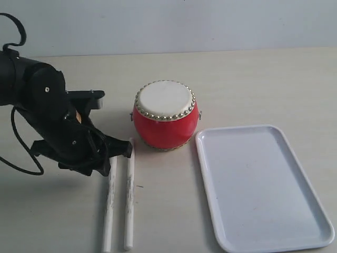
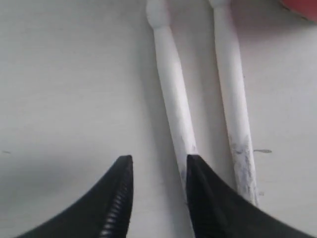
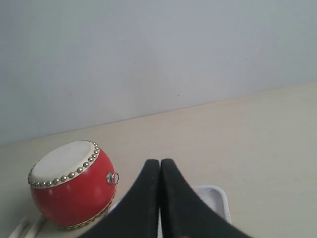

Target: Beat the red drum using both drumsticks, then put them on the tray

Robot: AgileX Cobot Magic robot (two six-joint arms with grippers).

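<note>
The red drum (image 1: 166, 117) (image 3: 72, 184) stands upright mid-table, cream skin up. Both drumsticks lie side by side in front of it to the left: the left stick (image 1: 109, 205) (image 2: 171, 94) and the right stick (image 1: 129, 195) (image 2: 232, 89). My left gripper (image 1: 117, 153) (image 2: 158, 158) hangs low over their drum-side ends. It is open and holds nothing. One fingertip (image 2: 193, 166) overlaps the left stick, and the gap lies over bare table beside it. The white tray (image 1: 210, 174) (image 3: 216, 197) is right of the drum. My right gripper (image 3: 160, 161) is shut and empty, above the tray's corner; the exterior view does not show it.
The left arm's black body (image 1: 47, 110) and its cable fill the table's left side. A pale wall (image 3: 158, 59) runs behind the table. The tray's floor holds nothing. A corner of the drum (image 2: 303, 7) shows past the stick tips in the left wrist view.
</note>
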